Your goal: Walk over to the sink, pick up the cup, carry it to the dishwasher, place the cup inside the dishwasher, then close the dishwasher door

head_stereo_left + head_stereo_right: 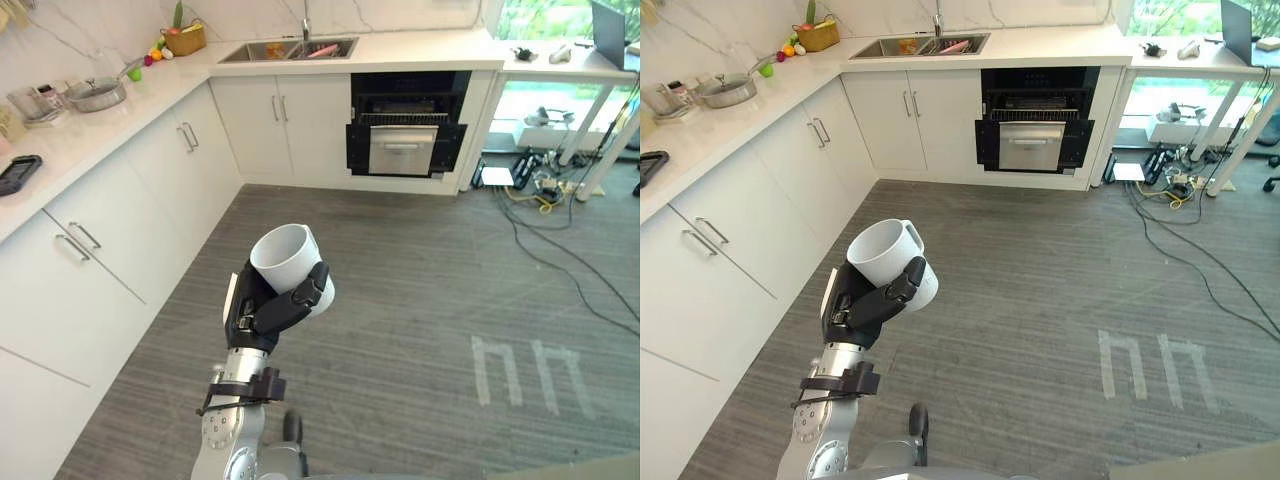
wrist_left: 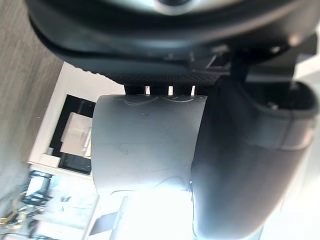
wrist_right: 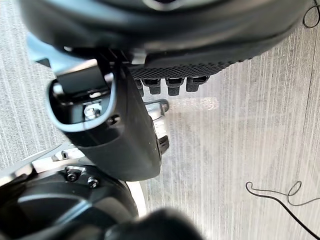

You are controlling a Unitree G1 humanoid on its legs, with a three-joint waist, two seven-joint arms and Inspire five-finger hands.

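Cup, mouth tilted upward, was clasped in curled fingers of left hand, dishwasher well ahead, rightward.

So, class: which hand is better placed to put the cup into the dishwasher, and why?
Left. The left hand is curled round the cup, and the open dishwasher lies ahead across the floor. The right hand hangs over the floor.
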